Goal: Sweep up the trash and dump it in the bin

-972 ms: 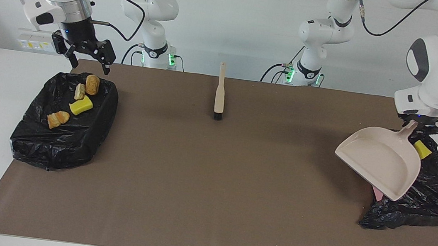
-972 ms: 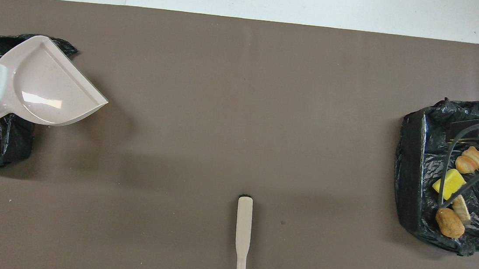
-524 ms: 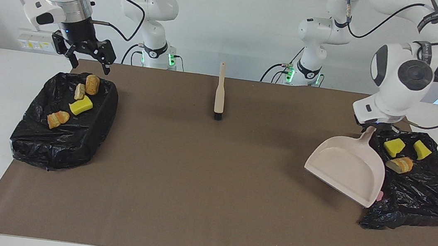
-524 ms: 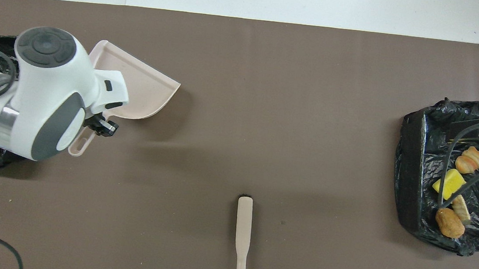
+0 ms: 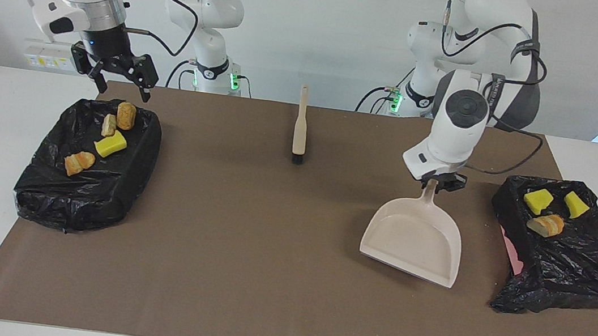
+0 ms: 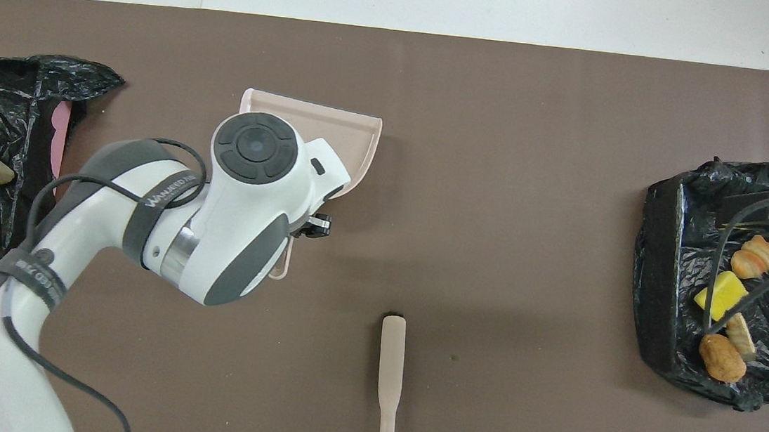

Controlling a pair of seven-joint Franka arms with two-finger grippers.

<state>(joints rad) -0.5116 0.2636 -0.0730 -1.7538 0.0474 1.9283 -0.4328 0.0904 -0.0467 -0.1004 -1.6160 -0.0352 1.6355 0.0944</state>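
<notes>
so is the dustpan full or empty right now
Empty. The dustpan, held by the left gripper, shows a bare tray in the facing view; no scraps lie in it.

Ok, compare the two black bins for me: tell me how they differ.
The bin at the right arm's end holds four scraps; the bin at the left arm's end holds three. The first lies under the open right claw; the second shows pink at its edge. Both are black-bagged.
</notes>
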